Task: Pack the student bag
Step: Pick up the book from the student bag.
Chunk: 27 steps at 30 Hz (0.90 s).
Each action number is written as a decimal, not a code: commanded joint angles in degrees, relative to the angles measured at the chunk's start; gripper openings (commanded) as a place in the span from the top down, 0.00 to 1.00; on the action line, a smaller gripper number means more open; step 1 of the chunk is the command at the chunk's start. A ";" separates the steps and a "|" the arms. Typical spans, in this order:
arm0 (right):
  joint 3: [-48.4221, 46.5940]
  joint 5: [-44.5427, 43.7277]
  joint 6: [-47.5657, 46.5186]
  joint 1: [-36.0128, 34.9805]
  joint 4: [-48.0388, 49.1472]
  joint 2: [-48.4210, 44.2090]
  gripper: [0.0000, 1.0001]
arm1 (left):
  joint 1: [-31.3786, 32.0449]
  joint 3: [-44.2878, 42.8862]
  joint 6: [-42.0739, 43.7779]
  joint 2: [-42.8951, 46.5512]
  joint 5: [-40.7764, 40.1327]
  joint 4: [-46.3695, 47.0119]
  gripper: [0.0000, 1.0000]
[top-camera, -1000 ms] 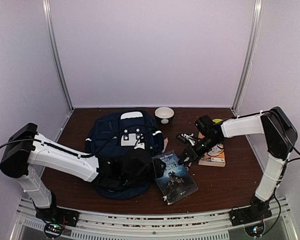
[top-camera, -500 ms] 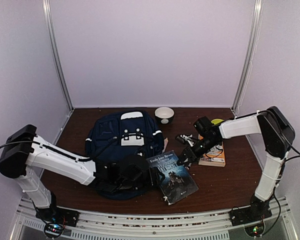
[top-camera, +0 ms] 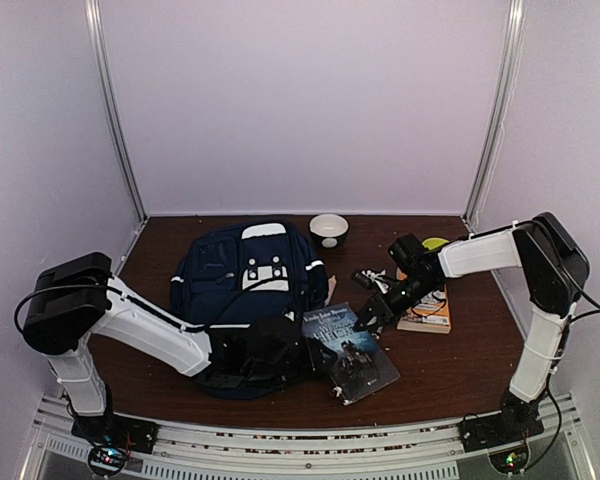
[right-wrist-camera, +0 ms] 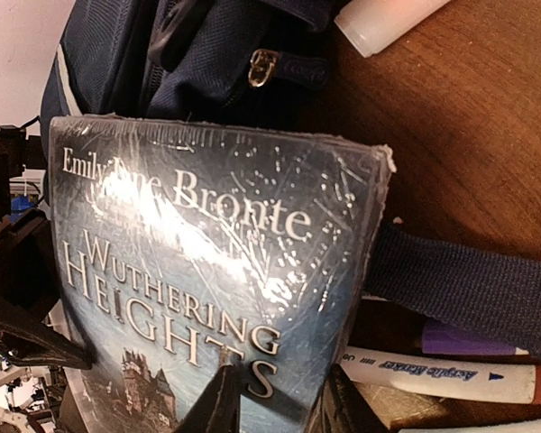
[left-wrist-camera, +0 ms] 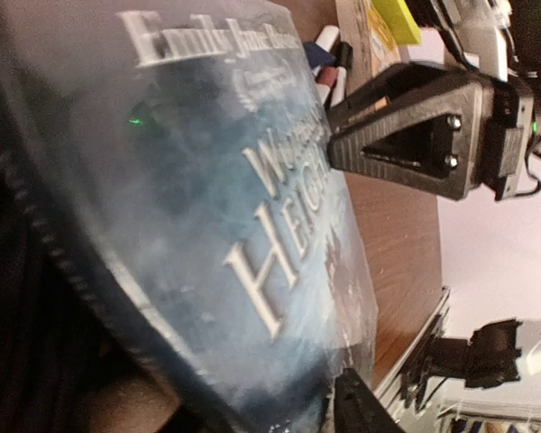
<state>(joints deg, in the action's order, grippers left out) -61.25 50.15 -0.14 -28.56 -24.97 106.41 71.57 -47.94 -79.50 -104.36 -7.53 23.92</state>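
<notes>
The student bag [top-camera: 242,285] lies flat at centre left, navy with a white patch; its fabric and a zip pull [right-wrist-camera: 263,65] fill the top of the right wrist view. A shrink-wrapped blue book, Wuthering Heights [top-camera: 352,352], lies tilted at the bag's right edge. My right gripper [top-camera: 368,320] [right-wrist-camera: 279,406] is part open at the book's far right edge, with one finger [right-wrist-camera: 218,397] on the cover. My left gripper [top-camera: 283,350] sits low at the bag's near right side against the book's left edge. Both of its fingertips show, and the book [left-wrist-camera: 207,180] fills that view.
A white bowl [top-camera: 329,229] stands at the back. An orange-covered book [top-camera: 427,306], a yellow object [top-camera: 435,242] and loose markers [top-camera: 372,275] lie right of the bag. A dark bag strap [right-wrist-camera: 460,280] and a white marker [right-wrist-camera: 433,374] lie beside the book.
My left arm has swung right and lower, bringing its gripper against the book's left edge, and its jaws have narrowed. The right gripper has stayed part open at the book's edge.
</notes>
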 commanded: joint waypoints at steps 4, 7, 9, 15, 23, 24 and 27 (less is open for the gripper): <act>0.85 1.39 0.07 2.79 -1.70 -4.51 0.68 | -0.91 0.89 2.45 0.80 -2.26 12.75 0.77; 0.87 2.04 -1.27 5.79 -4.65 -7.78 0.66 | -1.46 0.91 2.83 0.81 -1.88 14.27 0.82; 0.74 3.51 -2.13 8.46 -7.25 -10.65 0.63 | -1.73 0.71 4.14 1.71 -1.65 15.13 0.85; 1.89 7.24 -5.48 15.39 -12.68 -23.76 0.45 | -2.29 -3.18 19.63 9.96 -0.74 10.15 0.89; 1.74 13.82 -1.52 15.81 -7.65 -33.00 0.29 | -10.77 -3.03 25.64 20.32 4.14 7.85 1.00; 1.42 14.63 0.93 15.81 -5.11 -32.69 0.29 | -12.04 -3.10 25.77 21.07 4.86 7.75 1.00; 0.51 16.07 9.38 15.65 2.08 -30.60 0.29 | -15.84 -4.13 26.13 22.55 7.69 7.30 1.00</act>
<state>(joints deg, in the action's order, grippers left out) -60.03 62.15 -0.86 -12.73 -32.56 73.73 59.94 -47.94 -56.27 -85.43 -3.27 23.70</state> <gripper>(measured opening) 0.707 0.202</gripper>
